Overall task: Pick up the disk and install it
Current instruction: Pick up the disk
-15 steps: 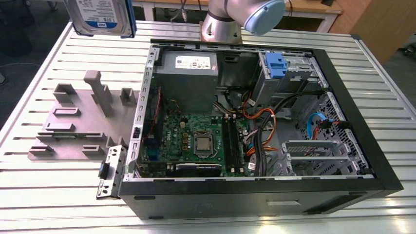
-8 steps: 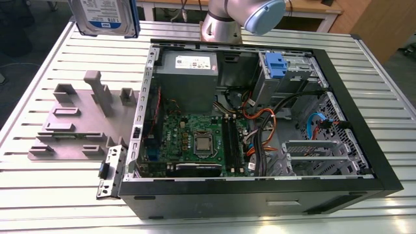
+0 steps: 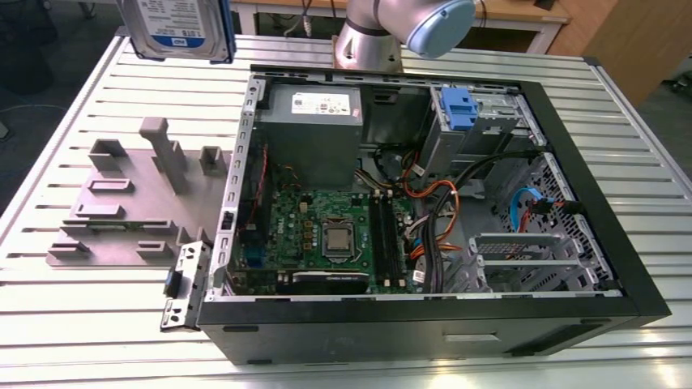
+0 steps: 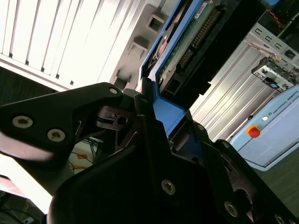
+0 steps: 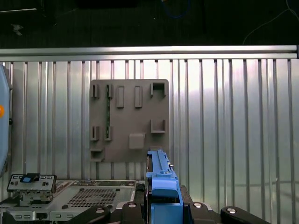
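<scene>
1. Slatted metal tabletop [image 3: 97, 340] ran pale and ribbed under everything.
2. The gripper [image 4: 167, 116] had its black fingers [image 4: 145, 126] clamped on the blue carrier edge of the disk [image 4: 187, 42]. The disk stuck out past the fingertips with its circuit-board side showing in the second wrist view.
3. In the first wrist view, the disk's [image 5: 161, 182] blue frame sat squeezed between the fingers, held in the air off the table.
4. Beyond the fingertips, a grey fixture plate [image 5: 128, 121] lay flat on the slats, and the open computer case [image 5: 84, 198] sat just beside it.
5. In the exterior view, the disk [image 3: 173, 24] hung label-outward, outside the case [image 3: 433, 312].
6. Well apart from the fingers, a small blue latch piece [image 3: 459, 109] sat in the case's drive bay.
</scene>
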